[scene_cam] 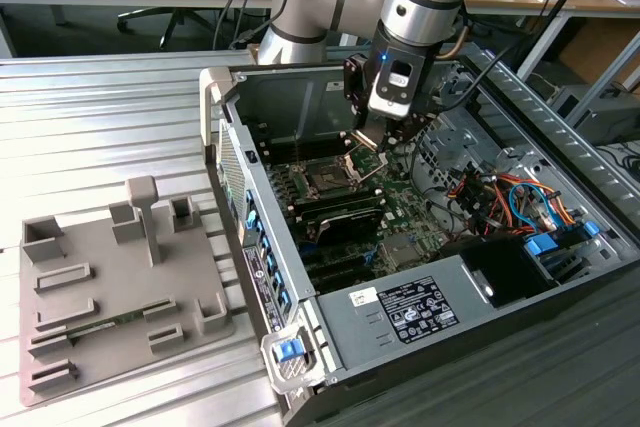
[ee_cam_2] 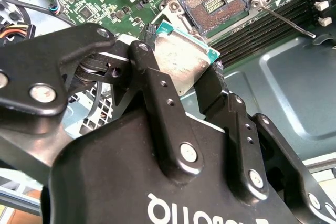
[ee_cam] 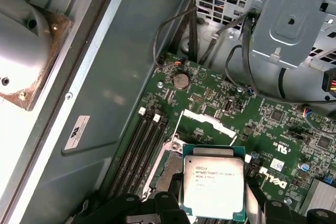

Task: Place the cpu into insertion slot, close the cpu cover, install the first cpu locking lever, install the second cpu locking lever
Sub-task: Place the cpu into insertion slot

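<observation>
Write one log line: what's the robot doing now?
end effector: shut on cpu | cpu: held near insertion slot, not seated | insertion slot: empty

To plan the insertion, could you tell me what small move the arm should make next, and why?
Probably ease the chip closer to the socket, squaring it up: the gripper clamps two of its edges, and the socket lies bare, apart from it.

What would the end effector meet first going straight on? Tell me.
Probably the insertion slot: the end effector, shut on the cpu, points toward it, though depth is unclear.
</observation>
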`<state>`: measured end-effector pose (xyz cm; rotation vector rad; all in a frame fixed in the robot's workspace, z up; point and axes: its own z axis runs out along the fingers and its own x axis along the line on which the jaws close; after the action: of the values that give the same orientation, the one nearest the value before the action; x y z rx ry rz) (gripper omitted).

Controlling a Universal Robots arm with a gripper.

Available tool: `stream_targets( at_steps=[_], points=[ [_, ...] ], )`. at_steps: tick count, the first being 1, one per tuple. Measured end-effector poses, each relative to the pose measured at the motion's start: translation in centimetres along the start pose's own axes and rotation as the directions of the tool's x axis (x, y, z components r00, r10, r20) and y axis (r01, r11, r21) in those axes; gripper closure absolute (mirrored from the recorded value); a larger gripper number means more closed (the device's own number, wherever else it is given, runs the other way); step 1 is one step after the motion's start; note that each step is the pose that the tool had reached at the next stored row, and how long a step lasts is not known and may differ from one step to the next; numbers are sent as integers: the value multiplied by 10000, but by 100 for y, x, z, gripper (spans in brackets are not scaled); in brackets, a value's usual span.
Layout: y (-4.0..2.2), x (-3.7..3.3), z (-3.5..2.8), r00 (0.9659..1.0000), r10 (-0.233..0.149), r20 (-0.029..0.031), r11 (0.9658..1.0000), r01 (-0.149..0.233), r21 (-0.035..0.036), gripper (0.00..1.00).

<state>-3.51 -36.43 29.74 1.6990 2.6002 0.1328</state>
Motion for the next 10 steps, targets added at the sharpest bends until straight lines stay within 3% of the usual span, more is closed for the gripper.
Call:
stream_targets(
  at_steps=[10],
  points=[
    [0, 0, 0, 9995, 307, 27, 9995, -307, -7, 45]
  ],
)
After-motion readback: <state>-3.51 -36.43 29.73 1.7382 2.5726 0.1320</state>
